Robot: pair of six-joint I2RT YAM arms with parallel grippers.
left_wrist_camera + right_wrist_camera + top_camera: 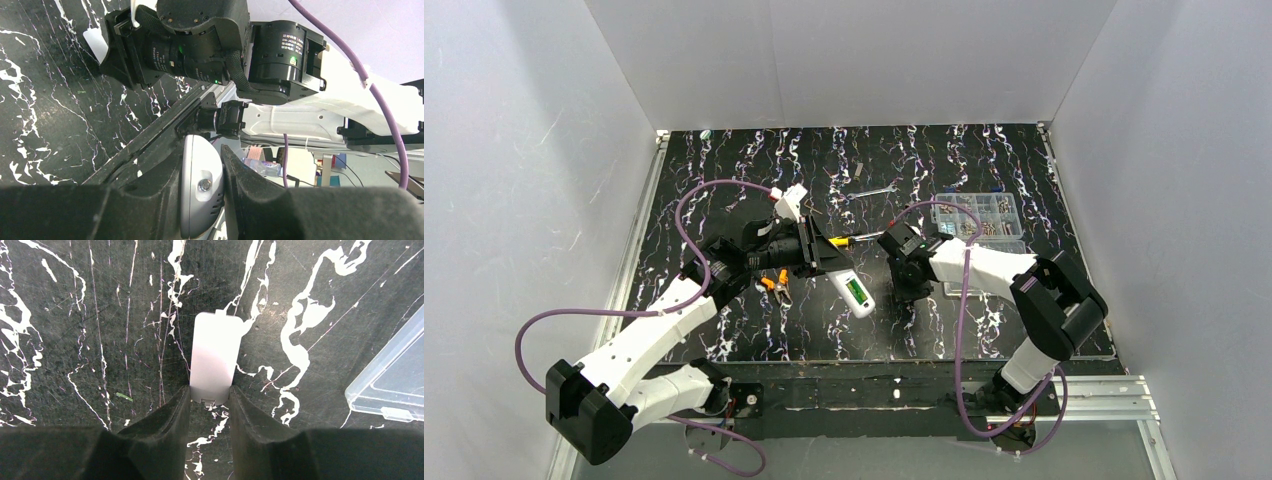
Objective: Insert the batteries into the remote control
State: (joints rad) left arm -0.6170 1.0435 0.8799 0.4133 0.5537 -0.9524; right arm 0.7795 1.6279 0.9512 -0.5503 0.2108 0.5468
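The white remote control (852, 292) is held slanted in the air above the table's middle, back side up, with green batteries (857, 290) showing in its recessed compartment. My left gripper (828, 262) is shut on the remote's far end. In the left wrist view the remote's rounded end (200, 192) sits pinched between the black fingers (250, 195). My right gripper (911, 283) points down at the table just right of the remote. In the right wrist view its fingertips (175, 410) close on the near end of the small white cover piece (215, 355), which lies along the black table.
A yellow-handled screwdriver (849, 240) lies behind the left gripper, and orange pliers (774, 287) lie beside that arm. A clear compartment box (979, 215) stands at the back right. Its clear lid (390, 382) is close to the right gripper. A small wrench (869, 192) lies farther back.
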